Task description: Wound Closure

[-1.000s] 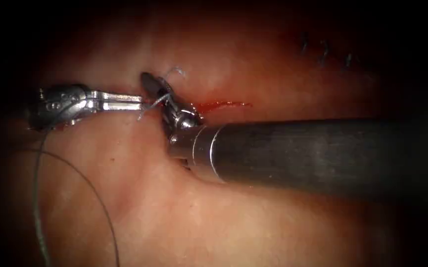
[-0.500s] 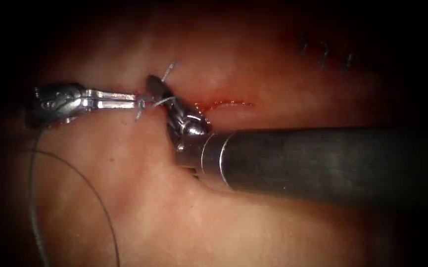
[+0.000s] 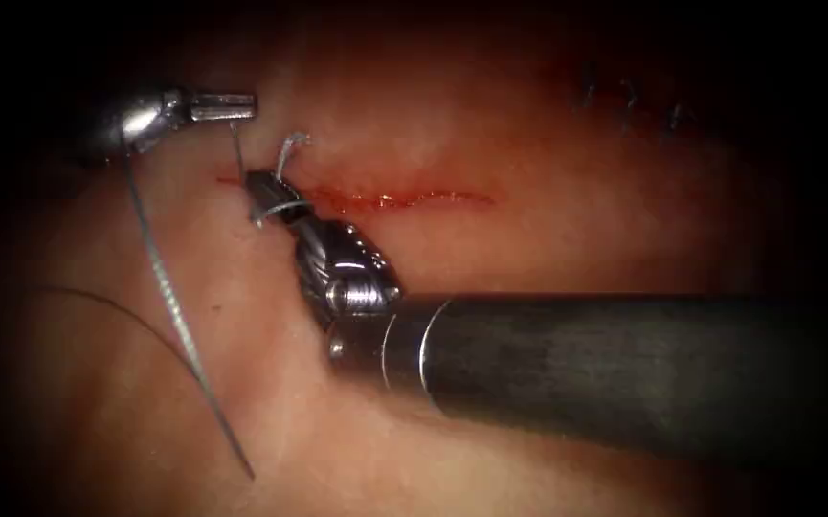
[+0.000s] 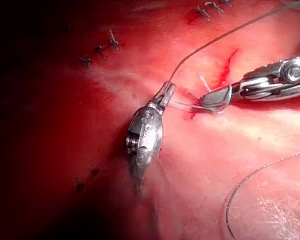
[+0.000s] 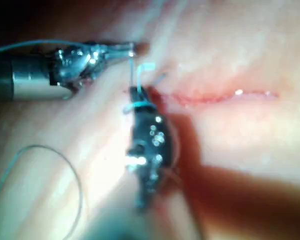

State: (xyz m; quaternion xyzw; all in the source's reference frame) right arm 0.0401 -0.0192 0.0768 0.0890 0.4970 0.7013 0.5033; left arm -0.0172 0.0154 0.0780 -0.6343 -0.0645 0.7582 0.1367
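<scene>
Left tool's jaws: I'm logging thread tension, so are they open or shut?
Shut: the left tool pinches the thread, which runs taut to the cut.

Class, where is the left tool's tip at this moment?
In the endoscope view the left tool is up at the left, just above the left end of the cut, jaws shut on the thread, with the right tool close below it.

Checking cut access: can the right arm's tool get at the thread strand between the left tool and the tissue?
Probably yes. The right tool sits just beside that strand, which the left tool holds straight, and nothing lies between them. A loop of thread wraps the right tool's tip, though.
</scene>
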